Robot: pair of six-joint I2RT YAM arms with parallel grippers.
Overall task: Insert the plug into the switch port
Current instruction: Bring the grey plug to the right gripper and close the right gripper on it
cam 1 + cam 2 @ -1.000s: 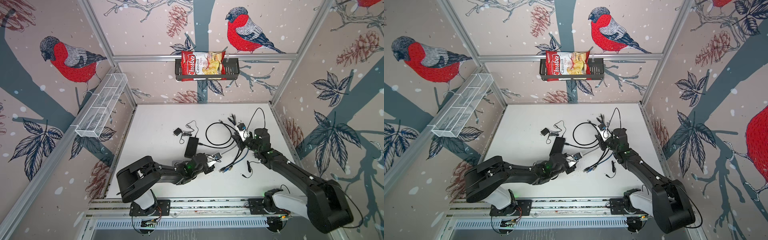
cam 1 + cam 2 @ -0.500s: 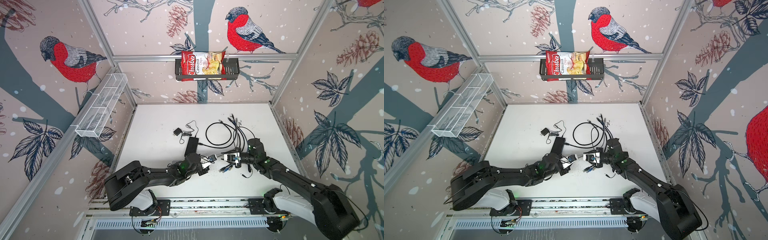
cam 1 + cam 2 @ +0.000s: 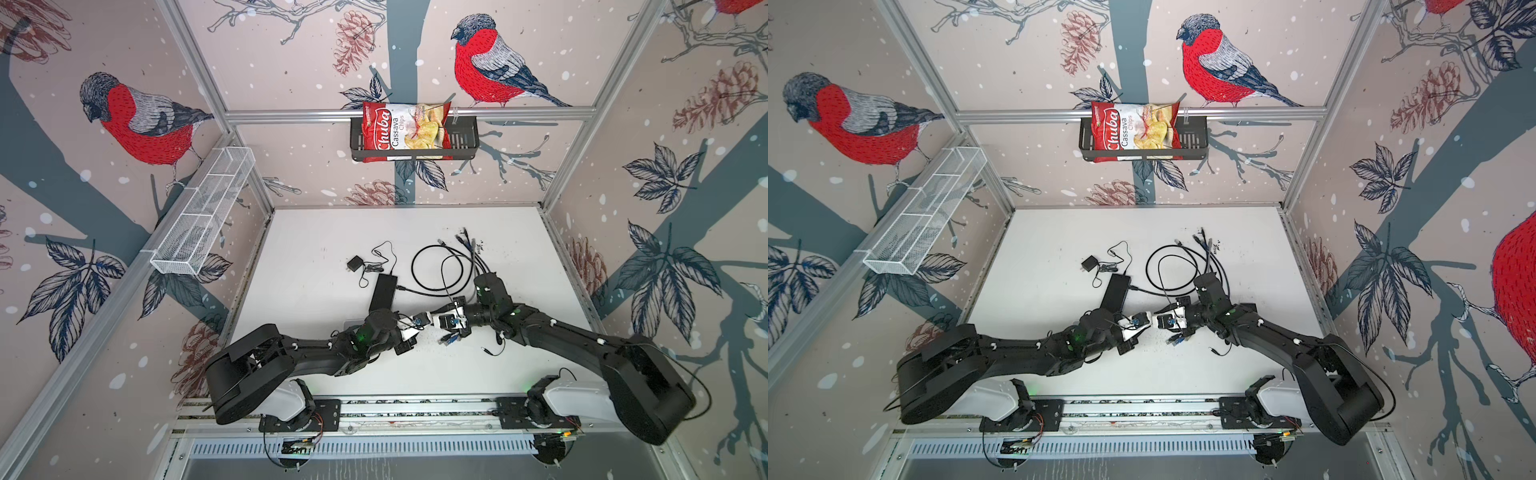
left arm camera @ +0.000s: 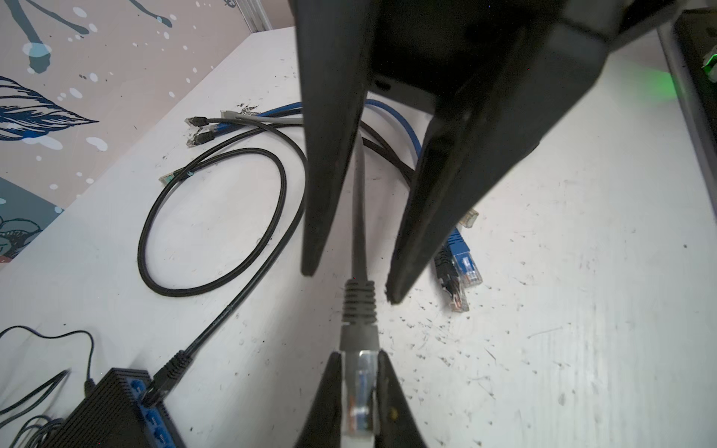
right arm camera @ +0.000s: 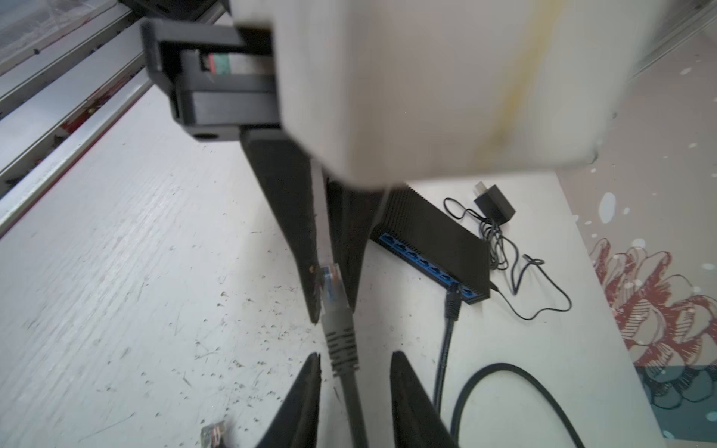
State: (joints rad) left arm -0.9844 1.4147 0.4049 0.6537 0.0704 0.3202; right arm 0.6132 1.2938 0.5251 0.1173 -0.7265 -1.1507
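Observation:
My left gripper (image 4: pixel 360 355) is shut on the clear plug (image 4: pixel 361 388) of a grey cable (image 4: pixel 359 306) and holds it just above the table. The cable runs back between the fingers of my right gripper (image 5: pixel 355 355), which stands open around it with a gap on each side. In both top views the two grippers (image 3: pixel 424 322) (image 3: pixel 437 321) meet tip to tip in front of the switch (image 3: pixel 383 291). The black switch (image 5: pixel 438 240) shows a row of blue ports (image 5: pixel 419 263). A black cable (image 5: pixel 452 298) sits in the port next to the end one.
Loose blue and black cable ends (image 4: pixel 461 263) lie beside the right gripper. A black cable loop (image 3: pixel 436 266) and a power adapter (image 3: pixel 354 263) lie behind the switch. A chips bag (image 3: pixel 405 133) sits in the wall basket. A white wire basket (image 3: pixel 203 220) hangs on the left wall.
My right gripper has swung from the cable pile at the back forward and left, and now meets the left gripper. The left arm has moved a little to the left.

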